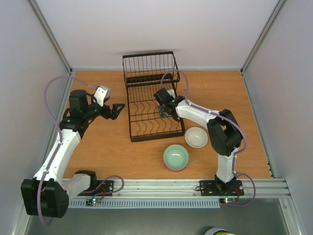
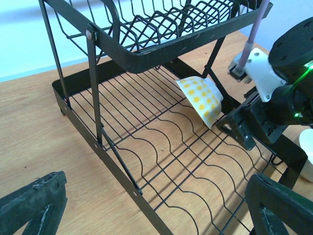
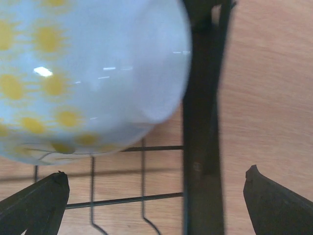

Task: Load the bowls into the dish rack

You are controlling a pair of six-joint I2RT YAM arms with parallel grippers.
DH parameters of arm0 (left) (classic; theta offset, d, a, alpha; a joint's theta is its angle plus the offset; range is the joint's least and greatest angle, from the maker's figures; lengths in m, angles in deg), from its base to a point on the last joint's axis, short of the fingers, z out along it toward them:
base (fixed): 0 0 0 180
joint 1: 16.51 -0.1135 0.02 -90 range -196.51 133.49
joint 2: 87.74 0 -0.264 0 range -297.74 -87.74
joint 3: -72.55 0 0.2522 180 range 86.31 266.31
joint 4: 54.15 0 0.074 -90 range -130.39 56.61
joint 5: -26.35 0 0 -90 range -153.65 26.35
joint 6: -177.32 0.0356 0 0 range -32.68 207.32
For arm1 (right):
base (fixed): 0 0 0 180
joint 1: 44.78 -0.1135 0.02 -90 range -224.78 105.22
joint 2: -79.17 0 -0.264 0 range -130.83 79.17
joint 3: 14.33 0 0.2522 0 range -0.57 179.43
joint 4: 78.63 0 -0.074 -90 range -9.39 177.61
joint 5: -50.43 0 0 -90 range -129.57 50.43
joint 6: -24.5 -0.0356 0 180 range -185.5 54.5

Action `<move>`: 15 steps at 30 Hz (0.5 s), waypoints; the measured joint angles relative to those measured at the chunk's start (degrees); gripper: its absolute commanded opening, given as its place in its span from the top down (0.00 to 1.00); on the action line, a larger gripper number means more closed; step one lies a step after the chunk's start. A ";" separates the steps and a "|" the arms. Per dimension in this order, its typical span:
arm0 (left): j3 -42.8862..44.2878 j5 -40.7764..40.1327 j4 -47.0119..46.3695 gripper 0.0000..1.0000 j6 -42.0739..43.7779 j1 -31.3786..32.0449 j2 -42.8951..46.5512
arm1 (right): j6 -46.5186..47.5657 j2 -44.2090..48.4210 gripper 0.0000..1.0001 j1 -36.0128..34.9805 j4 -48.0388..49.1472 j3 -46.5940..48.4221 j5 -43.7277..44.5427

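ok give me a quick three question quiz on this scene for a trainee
1. True or false: the yellow-spotted bowl sits on the upper tier of the dish rack.
2. How many bowls stand on the table outside the rack?
3. The fingers of the right gripper are: A) shut on the bowl B) open, holding nothing C) out of view.
Key: 1 false, it lies on the lower tier. 2 two, the white bowl and the pale green bowl. 3 B.

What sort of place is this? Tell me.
Probably a robot test cell, not a kitchen: white walls box in a wooden table, left arm and right arm bolted to a rail.
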 measured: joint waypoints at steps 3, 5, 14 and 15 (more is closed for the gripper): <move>0.00 0.07 0.02 0.01 0.02 0.00 0.00 | -1.05 2.23 0.01 0.66 -0.26 -1.27 2.75; 0.00 0.20 0.02 0.01 0.00 -0.02 -0.02 | -1.31 2.84 0.01 0.98 -0.33 -1.46 3.78; 0.00 0.44 0.00 0.01 0.02 -0.02 -0.09 | 0.83 3.08 0.05 0.52 2.14 -1.70 2.99; 0.00 0.44 0.00 0.01 0.02 -0.02 -0.20 | 1.55 3.08 0.05 -0.09 2.69 -1.68 3.04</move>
